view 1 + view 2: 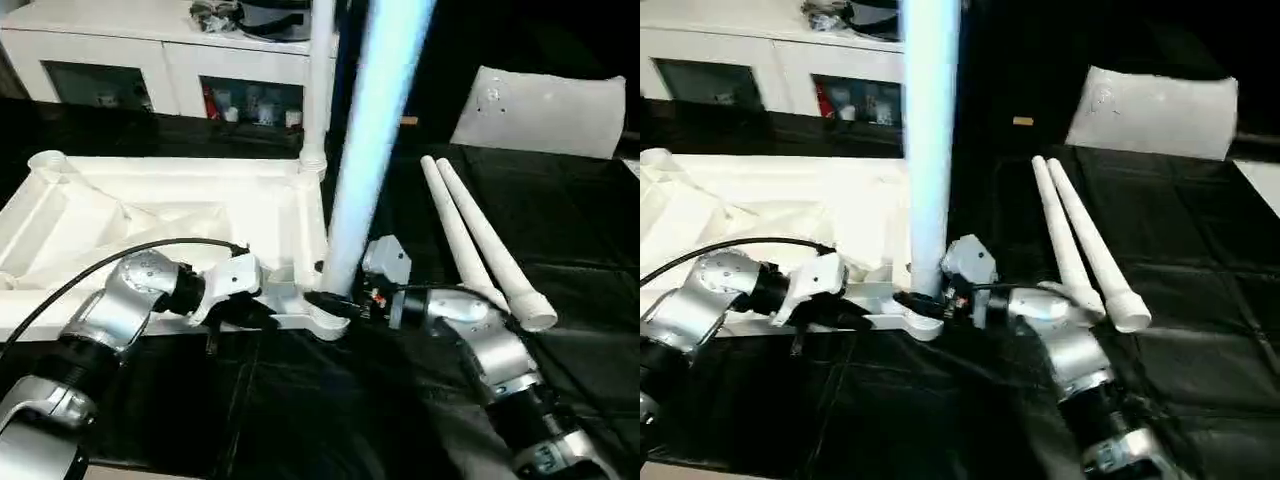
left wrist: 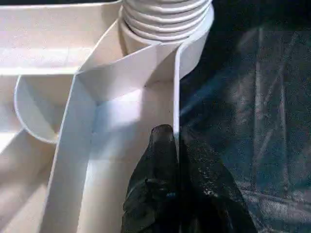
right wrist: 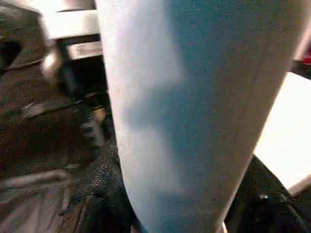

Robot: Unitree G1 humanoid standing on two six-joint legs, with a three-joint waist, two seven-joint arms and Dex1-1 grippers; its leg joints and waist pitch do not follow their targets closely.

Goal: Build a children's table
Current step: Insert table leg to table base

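The children's table top (image 1: 150, 215) lies upside down on the black-covered work surface (image 1: 560, 230), ribbed underside up, with 1 leg (image 1: 318, 70) standing in the far right corner socket. The left gripper (image 2: 179, 145) is pinched shut on the thin side wall of the top, just beside the near right corner socket (image 1: 322, 318). The right gripper (image 1: 338, 300) is clamped around the base of a 2nd leg (image 1: 375, 140), which stands upright in that near socket; whether it is fully seated cannot be seen. 2 more legs (image 1: 480, 240) lie side by side on the cloth to the right, near the right forearm. Judgement: the parts look like light, stiff, smooth moulded plastic, so a round tapered leg may slip or twist in 2 narrow fingers; holding low near the ribbed end, as here, gives best control over the tall lever. The side wall is thin and may flex, so it is best pinched close to a corner.
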